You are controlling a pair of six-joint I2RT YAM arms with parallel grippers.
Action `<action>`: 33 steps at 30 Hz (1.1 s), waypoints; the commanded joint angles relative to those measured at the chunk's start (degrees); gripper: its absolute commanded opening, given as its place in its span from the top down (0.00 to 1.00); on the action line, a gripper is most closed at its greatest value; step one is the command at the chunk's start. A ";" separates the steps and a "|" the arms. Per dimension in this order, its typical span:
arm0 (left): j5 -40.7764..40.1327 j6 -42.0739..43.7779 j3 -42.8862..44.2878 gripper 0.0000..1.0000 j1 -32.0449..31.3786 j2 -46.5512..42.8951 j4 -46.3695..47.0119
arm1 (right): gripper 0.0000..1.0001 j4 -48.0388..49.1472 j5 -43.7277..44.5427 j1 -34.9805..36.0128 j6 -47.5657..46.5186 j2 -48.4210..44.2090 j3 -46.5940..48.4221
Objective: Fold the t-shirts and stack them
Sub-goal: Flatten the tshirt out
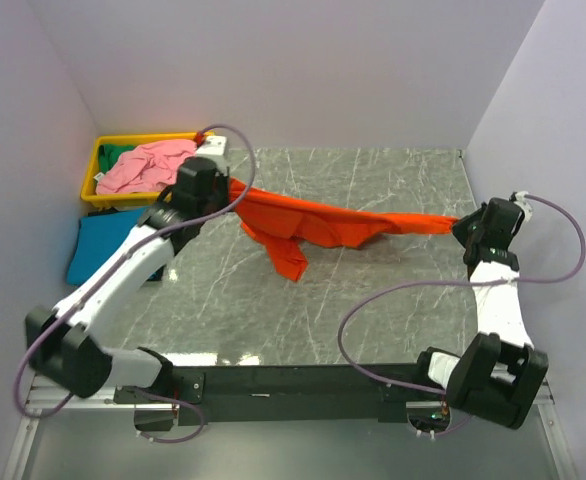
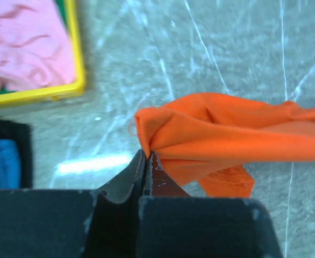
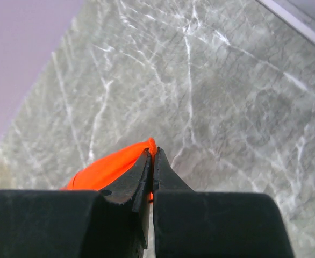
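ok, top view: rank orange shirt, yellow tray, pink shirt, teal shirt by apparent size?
1. orange shirt
2. yellow tray
3. pink shirt and teal shirt: look alike; the left arm hides part of the teal one, so unranked.

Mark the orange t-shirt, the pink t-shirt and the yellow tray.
orange t-shirt [image 1: 323, 222], top view, stretched middle.
pink t-shirt [image 1: 148, 165], top view, crumpled middle.
yellow tray [image 1: 148, 137], top view, far rim.
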 commanded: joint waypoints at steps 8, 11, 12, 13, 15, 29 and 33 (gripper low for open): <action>-7.07 -1.32 -0.55 0.99 9.44 -11.84 1.24 | 1.00 2.01 -1.38 -3.64 7.30 -11.39 -0.61; -6.90 -0.44 7.36 0.99 9.89 -11.49 0.10 | 1.00 0.08 -2.36 -3.73 7.74 -13.84 5.71; -6.55 0.17 9.31 0.99 9.89 -11.57 -0.08 | 1.00 -1.76 -2.44 -3.64 7.31 -14.38 7.84; -5.59 0.53 11.16 0.99 9.89 -11.92 -0.34 | 1.00 -2.82 -2.62 -3.64 6.00 -14.82 10.12; -4.44 1.75 15.56 0.99 9.89 -13.06 0.01 | 1.00 -6.15 -2.88 -3.64 4.23 -16.13 17.33; 2.59 6.16 26.03 0.99 9.89 -29.85 -1.31 | 1.00 -21.19 3.18 -2.59 -14.57 -22.56 52.05; 3.82 5.89 25.24 0.99 9.89 -31.52 -2.81 | 1.00 -23.04 5.38 -2.06 -19.14 -22.47 56.45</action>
